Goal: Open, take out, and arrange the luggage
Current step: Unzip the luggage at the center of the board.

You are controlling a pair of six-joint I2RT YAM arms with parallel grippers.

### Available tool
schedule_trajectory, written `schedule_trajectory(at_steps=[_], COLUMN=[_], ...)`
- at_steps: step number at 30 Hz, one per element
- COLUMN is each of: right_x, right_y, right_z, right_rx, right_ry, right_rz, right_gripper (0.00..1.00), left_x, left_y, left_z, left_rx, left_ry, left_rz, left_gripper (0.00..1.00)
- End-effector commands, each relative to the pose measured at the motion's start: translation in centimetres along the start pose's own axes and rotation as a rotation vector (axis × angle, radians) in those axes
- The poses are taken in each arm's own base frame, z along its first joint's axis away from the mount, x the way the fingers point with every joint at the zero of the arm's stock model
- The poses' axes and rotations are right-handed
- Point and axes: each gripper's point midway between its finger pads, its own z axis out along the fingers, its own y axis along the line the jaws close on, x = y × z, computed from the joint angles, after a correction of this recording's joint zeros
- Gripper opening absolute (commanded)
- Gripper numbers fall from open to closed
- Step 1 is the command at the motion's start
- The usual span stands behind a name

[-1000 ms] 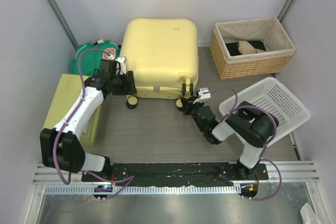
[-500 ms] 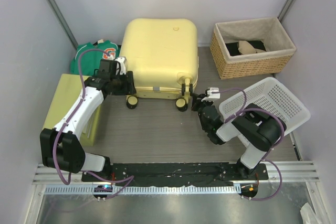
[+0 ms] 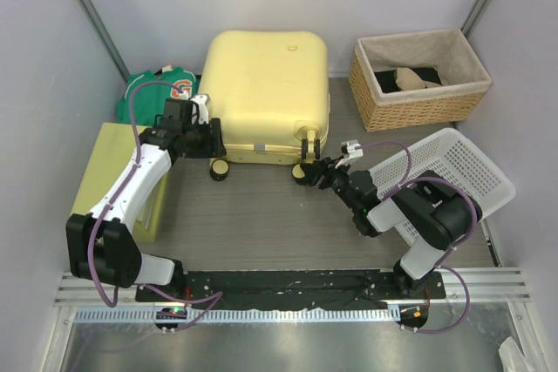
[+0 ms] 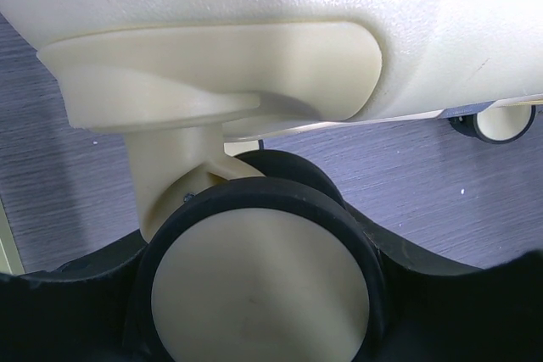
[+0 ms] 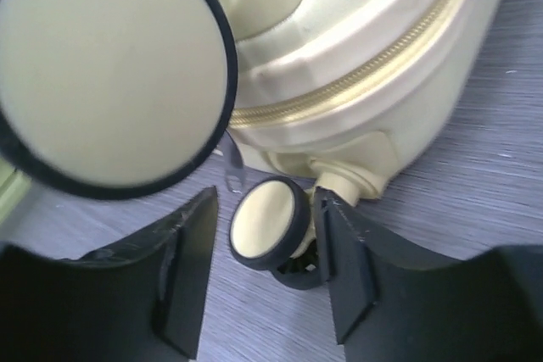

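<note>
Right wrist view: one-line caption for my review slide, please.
Open right gripper framing a small black-tyred cream wheel near the gold zipper of the closed pale yellow hard-shell suitcase.

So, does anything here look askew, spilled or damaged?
The white perforated plastic basket on the right sits at an angle, seemingly tipped. A green jersey lies crumpled at the back left, beside the closed pale yellow hard-shell suitcase. No damage shows.

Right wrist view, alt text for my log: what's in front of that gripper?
The right gripper, fingers open, frames a black-rimmed wheel at a corner of the pale yellow luggage, over the grey table. A second wheel looms large at top left; a gold zipper runs along the shell.
</note>
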Motion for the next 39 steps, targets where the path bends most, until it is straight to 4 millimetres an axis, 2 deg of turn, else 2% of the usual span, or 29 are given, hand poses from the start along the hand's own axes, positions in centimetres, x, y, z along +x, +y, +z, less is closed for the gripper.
schedule_trajectory(at_steps=[1, 8, 18, 21, 29, 34, 38, 39], right_x=[-6.3, -6.2, -7.6, -7.8, -8.5, -8.9, -9.1, -9.1], right_y=[5.2, 6.1, 5.6, 5.1, 4.4, 3.0, 3.5, 3.6], right_z=[1.2, 1.9, 3.0, 3.2, 3.2, 3.3, 3.3, 3.3], right_rx=[-0.267, -0.322, -0.285, -0.262, -0.222, -0.155, -0.176, -0.180], right_ry=[-0.197, -0.186, -0.246, -0.263, -0.308, -0.340, -0.340, -0.340], right_rz=[0.068, 0.092, 0.077, 0.080, 0.113, 0.135, 0.133, 0.133], right_gripper=[0.59, 0.59, 0.53, 0.49, 0.21, 0.16, 0.13, 0.09], left_x=[-1.7, -1.7, -1.5, -1.5, -1.4, -1.3, -1.3, -1.3], left_y=[-0.1, -0.1, -0.2, -0.1, -0.2, -0.2, -0.2, -0.1], left_z=[-2.4, -2.3, -2.2, -2.1, -2.0, -1.9, -1.9, -1.9], left_rx=[0.006, 0.006, 0.012, 0.009, 0.012, 0.016, 0.016, 0.012], left_ry=[-0.076, -0.075, -0.066, -0.066, -0.060, -0.054, -0.056, -0.055], left_rz=[0.018, 0.018, 0.018, 0.018, 0.014, 0.010, 0.011, 0.011], left_gripper=[0.00, 0.00, 0.00, 0.00, 0.00, 0.00, 0.00, 0.00])
